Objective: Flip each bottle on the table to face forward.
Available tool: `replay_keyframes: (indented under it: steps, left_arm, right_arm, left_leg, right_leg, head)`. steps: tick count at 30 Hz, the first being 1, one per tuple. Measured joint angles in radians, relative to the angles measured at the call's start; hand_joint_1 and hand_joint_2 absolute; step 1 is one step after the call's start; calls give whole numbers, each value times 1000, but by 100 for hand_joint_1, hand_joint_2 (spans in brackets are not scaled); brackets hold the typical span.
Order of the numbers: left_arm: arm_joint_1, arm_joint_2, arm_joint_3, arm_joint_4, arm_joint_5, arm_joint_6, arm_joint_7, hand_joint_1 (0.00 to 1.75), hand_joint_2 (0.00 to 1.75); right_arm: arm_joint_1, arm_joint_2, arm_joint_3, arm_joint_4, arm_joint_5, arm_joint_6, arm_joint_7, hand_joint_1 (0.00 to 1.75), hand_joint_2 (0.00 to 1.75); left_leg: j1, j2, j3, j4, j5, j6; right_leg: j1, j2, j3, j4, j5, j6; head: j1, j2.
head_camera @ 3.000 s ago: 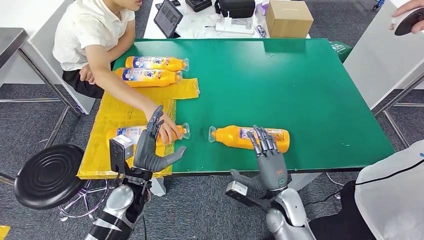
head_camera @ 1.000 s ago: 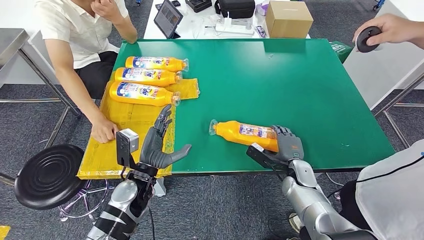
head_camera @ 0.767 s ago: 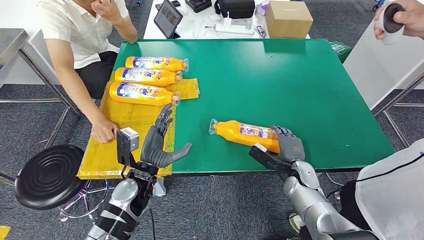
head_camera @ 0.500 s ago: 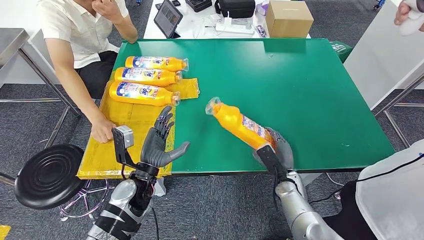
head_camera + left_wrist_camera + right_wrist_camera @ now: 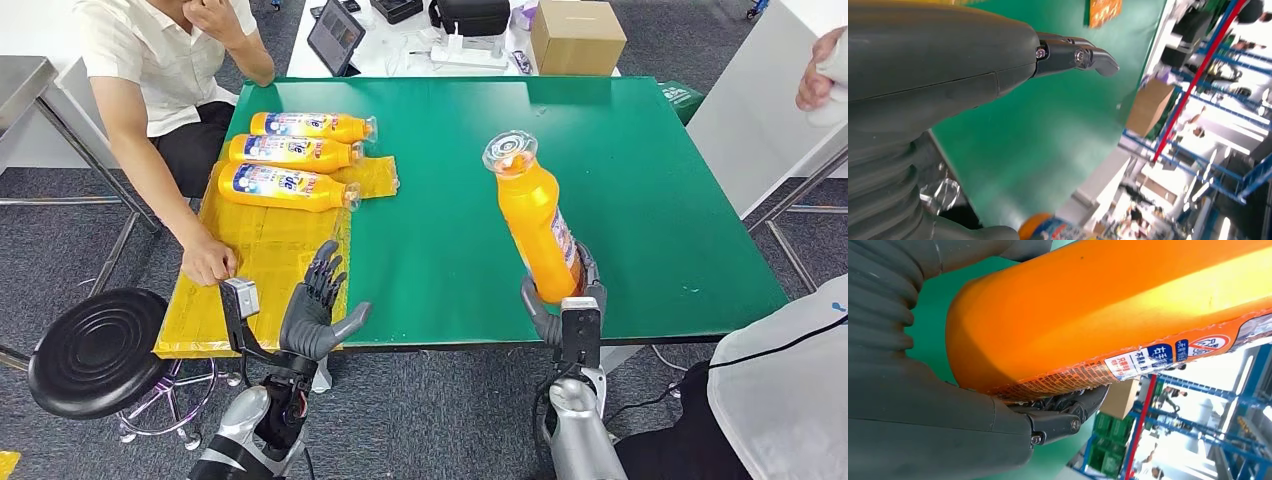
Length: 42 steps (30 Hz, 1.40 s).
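Observation:
My right hand (image 5: pixel 562 298) grips the base of an orange bottle (image 5: pixel 535 224) and holds it nearly upright above the green table (image 5: pixel 640 180), its clear cap toward the far side. In the right wrist view the orange bottle (image 5: pixel 1108 305) lies against my palm with dark fingers (image 5: pixel 1068 412) wrapped under it. Three more orange bottles lie side by side at the table's far left: the farthest (image 5: pixel 310 126), the middle (image 5: pixel 295 153) and the nearest (image 5: pixel 285 186), label side up. My left hand (image 5: pixel 312 310) hovers open at the table's near edge, fingers spread.
A yellow sheet (image 5: pixel 260 265) covers the table's left side, and a seated person rests a hand (image 5: pixel 207 262) on it. A black stool (image 5: pixel 95 350) stands at the lower left. A cardboard box (image 5: pixel 575 35) and a tablet (image 5: pixel 335 35) sit on a white table beyond.
My right hand has lifted the bottle off the table and swung it from lying flat to nearly upright. The person's hand withdrew after laying a third bottle at the left. My left hand dropped slightly.

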Motion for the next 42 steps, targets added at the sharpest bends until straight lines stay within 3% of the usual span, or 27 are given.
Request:
replay_keyframes:
  steps: [12,16,34,42]
  left_arm:
    - [5,6,-33,-3,3,-57,22,0,175]
    - [0,8,-66,2,-10,-78,25,0,175]
    - [-36,10,-70,25,6,-67,19,0,175]
    - [-38,11,-87,7,38,-137,6,0,175]
  right_arm:
    - [16,33,98,2,26,22,-2,175,175]
    - [19,62,191,40,29,44,-9,175,175]
    - [14,90,271,136,20,73,-15,175,175]
    - [-9,94,309,177,24,87,-15,175,175]
  left_leg:
    - [0,0,0,0,0,0]
    - [0,0,0,0,0,0]
    - [0,0,0,0,0,0]
    - [0,0,0,0,0,0]
  right_leg:
    - [0,0,0,0,0,0]
    - [0,0,0,0,0,0]
    - [0,0,0,0,0,0]
    - [0,0,0,0,0,0]
  head:
    - [0,0]
    - [0,0]
    - [0,0]
    - [0,0]
